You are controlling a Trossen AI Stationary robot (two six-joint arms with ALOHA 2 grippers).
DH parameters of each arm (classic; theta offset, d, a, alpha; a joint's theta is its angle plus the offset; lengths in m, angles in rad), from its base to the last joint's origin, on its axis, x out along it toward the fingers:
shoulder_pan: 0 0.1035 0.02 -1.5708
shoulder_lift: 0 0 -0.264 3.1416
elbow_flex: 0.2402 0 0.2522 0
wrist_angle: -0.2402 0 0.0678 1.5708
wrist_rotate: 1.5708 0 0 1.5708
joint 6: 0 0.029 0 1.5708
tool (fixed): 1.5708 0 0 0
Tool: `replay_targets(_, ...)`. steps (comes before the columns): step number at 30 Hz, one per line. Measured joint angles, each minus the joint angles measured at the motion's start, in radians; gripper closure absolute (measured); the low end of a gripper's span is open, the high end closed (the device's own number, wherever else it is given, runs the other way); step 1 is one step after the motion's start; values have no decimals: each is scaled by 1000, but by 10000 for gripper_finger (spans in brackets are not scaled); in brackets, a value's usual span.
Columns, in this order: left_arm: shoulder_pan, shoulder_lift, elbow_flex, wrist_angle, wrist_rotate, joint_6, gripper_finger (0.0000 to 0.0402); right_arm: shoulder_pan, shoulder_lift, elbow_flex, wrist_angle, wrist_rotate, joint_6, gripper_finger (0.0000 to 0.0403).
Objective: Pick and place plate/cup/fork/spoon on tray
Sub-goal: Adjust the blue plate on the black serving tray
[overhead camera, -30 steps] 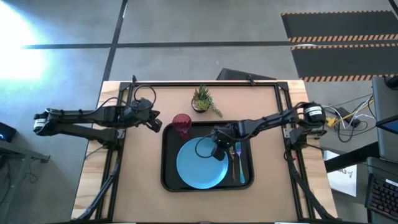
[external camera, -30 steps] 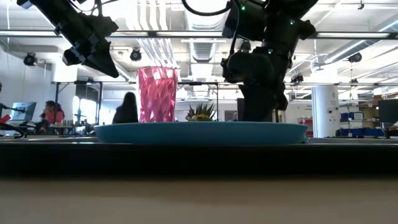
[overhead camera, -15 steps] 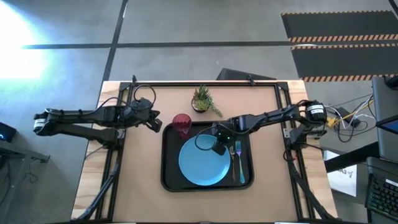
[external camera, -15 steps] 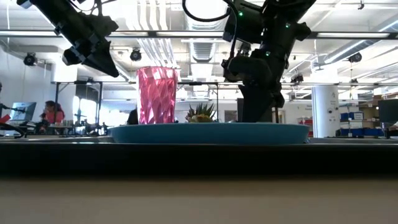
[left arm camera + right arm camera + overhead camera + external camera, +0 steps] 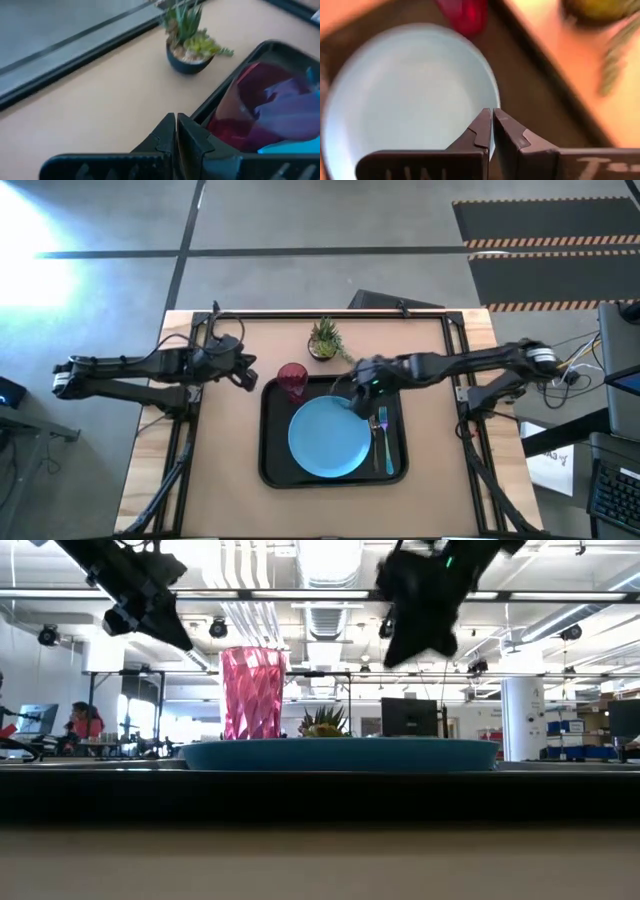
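Note:
The light-blue plate [image 5: 328, 437] lies flat in the black tray [image 5: 268, 430]. The red cup [image 5: 292, 380] stands upright in the tray's far left corner. The blue-handled fork [image 5: 385, 442] lies in the tray, right of the plate. I cannot make out the spoon. My right gripper [image 5: 356, 392] is shut and empty, raised above the plate's far rim; its wrist view looks down on the plate [image 5: 410, 95]. My left gripper [image 5: 255, 380] is shut and empty, just left of the cup [image 5: 250, 110], above the table.
A small potted green plant [image 5: 325, 340] stands on the table just beyond the tray's far edge. A black frame runs along the table's far and side edges. Bare wood shows left of the tray and toward the near edge.
My right gripper has risen from the plate's far right rim and drawn back toward the far right. The plate has slid a little toward the table's right edge on the tray and lies flat. My left arm has kept still.

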Motion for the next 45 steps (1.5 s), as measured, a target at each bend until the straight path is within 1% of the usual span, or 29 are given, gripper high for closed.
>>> replay_targets(5,0,-59,22,2,0,30,402,0,-208,0,1,97,-58,394)
replay_targets(8,0,-99,22,1,-1,29,402,0,-315,-1,2,106,-58,394)
replay_targets(11,0,-130,18,1,0,28,402,3,-378,-12,-12,118,-58,394)
replay_targets(14,0,-149,10,1,-1,28,402,2,-395,-34,-62,132,-37,394)
replay_targets(18,0,-155,2,2,-1,27,402,2,-362,-117,-95,132,56,394)
replay_targets(22,0,-149,-4,3,-1,26,402,3,-284,-215,-92,122,137,394)
replay_targets(25,0,-142,-8,6,-1,24,402,2,-219,-260,-75,123,167,394)
replay_targets(30,0,-127,-5,12,0,24,402,2,-110,-275,-58,123,179,394)
replay_targets(36,0,-117,-9,22,2,26,402,2,-17,-275,81,101,158,394)
replay_targets(39,0,-118,-9,23,2,27,402,2,18,-275,131,96,142,394)
replay_targets(45,0,-126,-9,28,2,27,402,2,47,-275,156,85,144,394)
